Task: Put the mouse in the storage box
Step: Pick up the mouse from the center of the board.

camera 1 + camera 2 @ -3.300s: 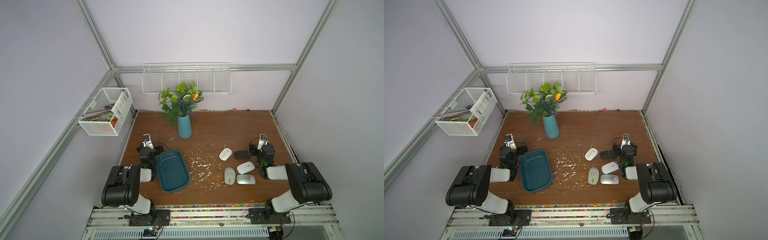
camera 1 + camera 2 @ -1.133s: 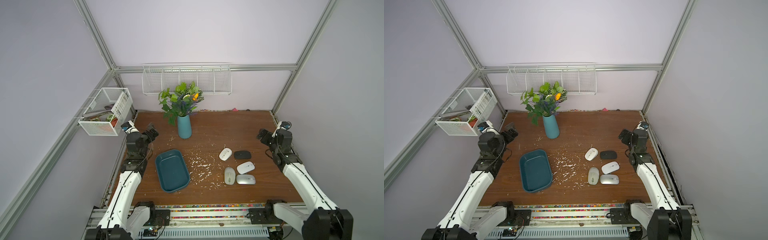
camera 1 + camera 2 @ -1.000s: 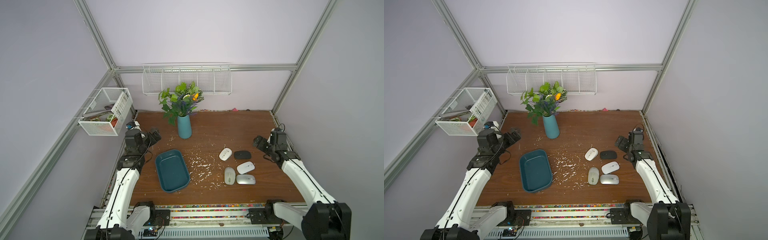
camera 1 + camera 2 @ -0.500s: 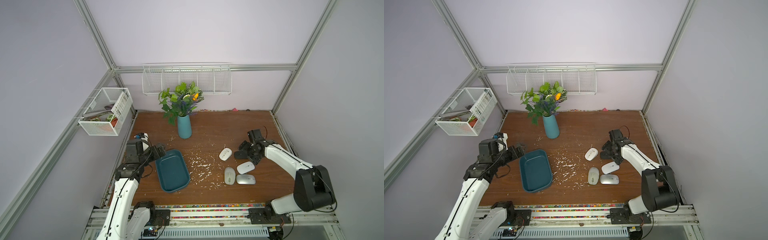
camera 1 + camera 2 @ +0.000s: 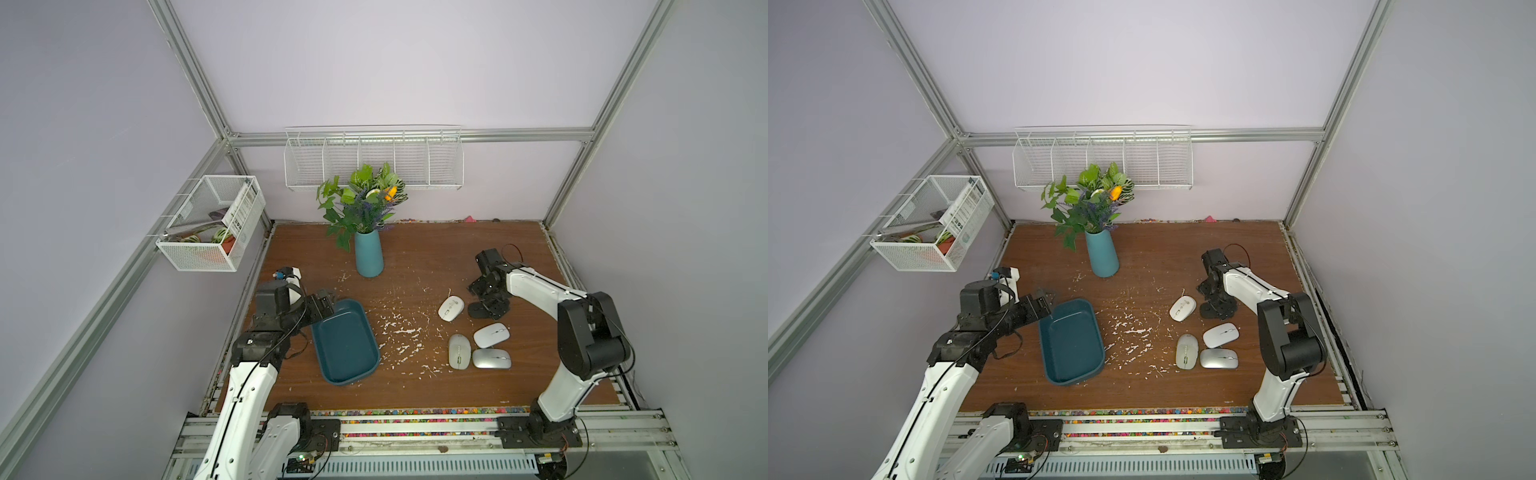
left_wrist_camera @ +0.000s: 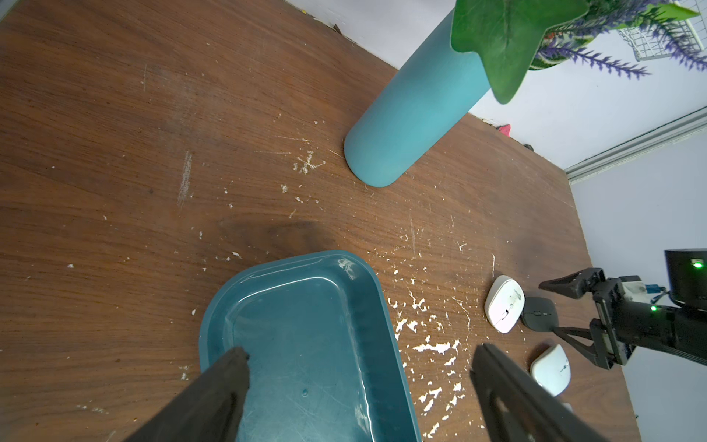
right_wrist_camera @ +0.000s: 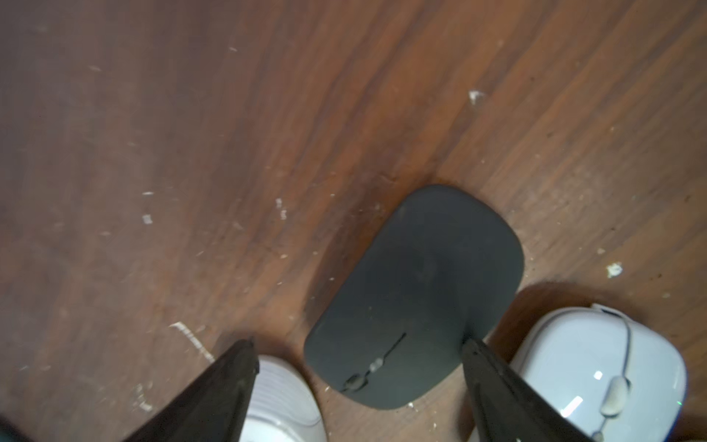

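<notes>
While the left gripper point(image 6: 359, 349) gapes wide over the storage box point(image 6: 290, 264) rim, the right gripper point(image 7: 356, 342) straddles a black mouse point(image 7: 421, 275), jaws apart. The basket label point(image 5: 241, 210) is too small to read.

Wooden table point(image 5: 415, 249) carries storage box point(image 5: 345, 345), vase point(image 5: 368, 257), five mice point(image 5: 450, 308), white flecks point(image 5: 399, 330).

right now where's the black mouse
In a top view the black mouse lies on the table's right side, just right of a white mouse, beneath the right gripper's open jaws.
</notes>
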`<act>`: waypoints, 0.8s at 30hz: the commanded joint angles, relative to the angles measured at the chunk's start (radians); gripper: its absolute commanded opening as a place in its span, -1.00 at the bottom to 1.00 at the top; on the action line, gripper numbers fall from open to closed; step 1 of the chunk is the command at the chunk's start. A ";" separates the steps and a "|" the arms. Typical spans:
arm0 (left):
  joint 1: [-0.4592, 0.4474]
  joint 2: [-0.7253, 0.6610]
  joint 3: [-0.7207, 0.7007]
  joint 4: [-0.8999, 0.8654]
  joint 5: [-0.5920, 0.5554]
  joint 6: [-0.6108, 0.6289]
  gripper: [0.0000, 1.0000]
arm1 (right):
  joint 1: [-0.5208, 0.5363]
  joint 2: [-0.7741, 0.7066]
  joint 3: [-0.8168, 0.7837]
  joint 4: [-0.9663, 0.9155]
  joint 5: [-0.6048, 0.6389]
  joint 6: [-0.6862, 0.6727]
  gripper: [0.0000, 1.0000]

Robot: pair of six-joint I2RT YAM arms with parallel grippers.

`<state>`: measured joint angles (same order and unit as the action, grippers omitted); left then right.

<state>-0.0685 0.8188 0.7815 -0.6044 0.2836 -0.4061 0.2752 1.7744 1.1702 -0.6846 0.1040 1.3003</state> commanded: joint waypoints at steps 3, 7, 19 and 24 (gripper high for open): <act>-0.007 -0.007 -0.006 -0.003 -0.016 0.011 0.91 | 0.006 0.055 0.024 -0.043 0.017 0.050 0.76; -0.009 0.001 -0.004 -0.005 -0.018 0.010 0.91 | 0.006 0.095 0.041 -0.044 0.004 0.055 0.73; -0.031 0.016 -0.001 -0.014 -0.034 0.007 0.91 | 0.006 0.106 0.037 -0.068 0.000 0.044 0.74; -0.037 0.025 0.001 -0.017 -0.039 0.006 0.91 | 0.007 0.132 0.051 -0.087 0.002 0.020 0.49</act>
<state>-0.0982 0.8391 0.7815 -0.6121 0.2581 -0.4065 0.2768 1.8790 1.2137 -0.7357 0.1005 1.3327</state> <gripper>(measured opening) 0.954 0.755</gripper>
